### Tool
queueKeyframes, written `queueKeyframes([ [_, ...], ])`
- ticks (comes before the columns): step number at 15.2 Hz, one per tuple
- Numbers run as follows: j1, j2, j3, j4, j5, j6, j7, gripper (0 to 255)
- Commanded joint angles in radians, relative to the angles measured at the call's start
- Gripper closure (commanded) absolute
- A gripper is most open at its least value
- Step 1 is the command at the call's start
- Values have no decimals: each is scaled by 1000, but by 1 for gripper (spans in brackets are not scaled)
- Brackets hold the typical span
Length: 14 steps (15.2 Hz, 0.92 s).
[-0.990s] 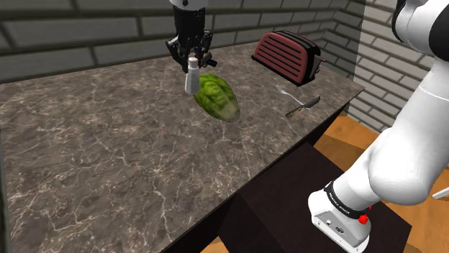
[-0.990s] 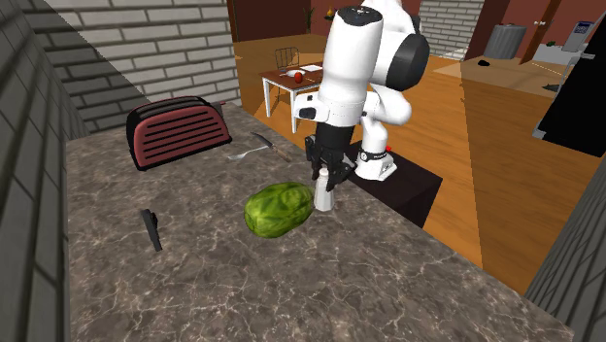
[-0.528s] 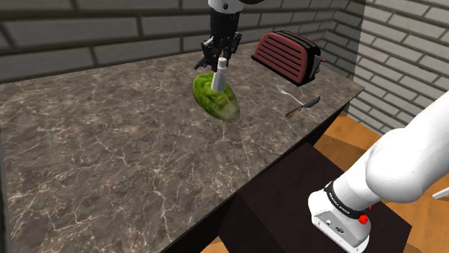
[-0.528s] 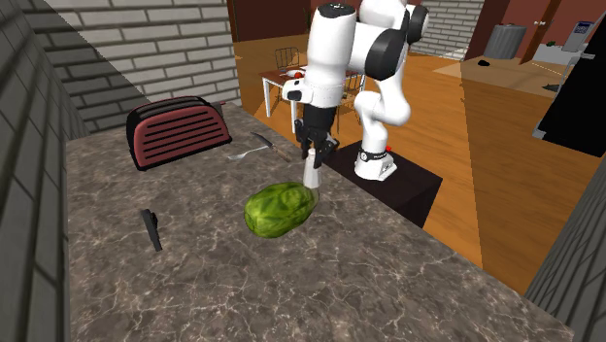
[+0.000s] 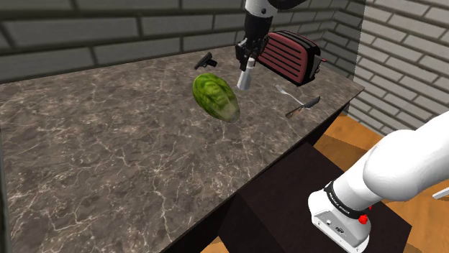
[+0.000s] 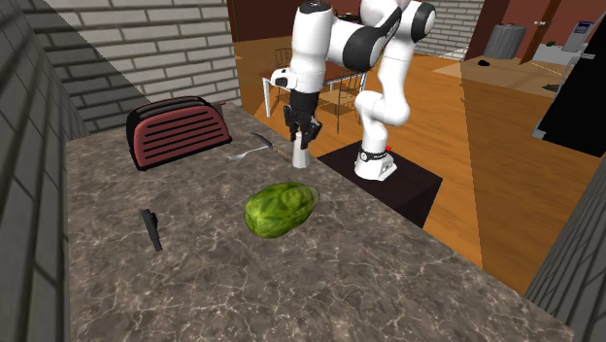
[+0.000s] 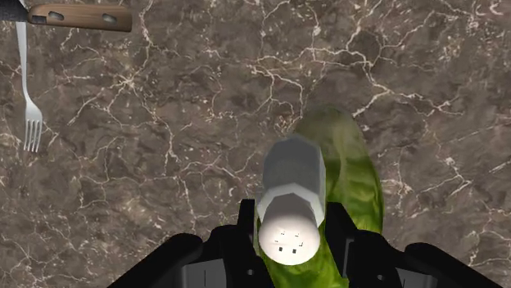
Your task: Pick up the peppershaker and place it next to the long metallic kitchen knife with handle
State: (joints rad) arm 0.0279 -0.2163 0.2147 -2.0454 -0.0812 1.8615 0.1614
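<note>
shaker: white
lettuce: green
toaster: dark red
counter: brown marble, white veins
knife handle: brown

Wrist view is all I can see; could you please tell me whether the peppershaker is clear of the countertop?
Observer: Yes. In the shoulder view the peppershaker hangs tilted above the countertop, just past the green lettuce.
Operator: Thank you. Does anything stand near the knife?
Observer: A dark red toaster stands beyond it, towards the brick corner.
</note>
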Motion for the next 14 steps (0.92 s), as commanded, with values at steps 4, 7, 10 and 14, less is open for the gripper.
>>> queueKeyframes([
  [4, -40, -99, -78, -100, 1, 14, -120, 255],
  [7, -65, -147, -128, -148, -7, 21, -191, 255],
  [10, -91, -186, -179, -185, -21, 26, -262, 255],
  [14, -128, -223, -250, -220, -45, 33, -358, 255],
])
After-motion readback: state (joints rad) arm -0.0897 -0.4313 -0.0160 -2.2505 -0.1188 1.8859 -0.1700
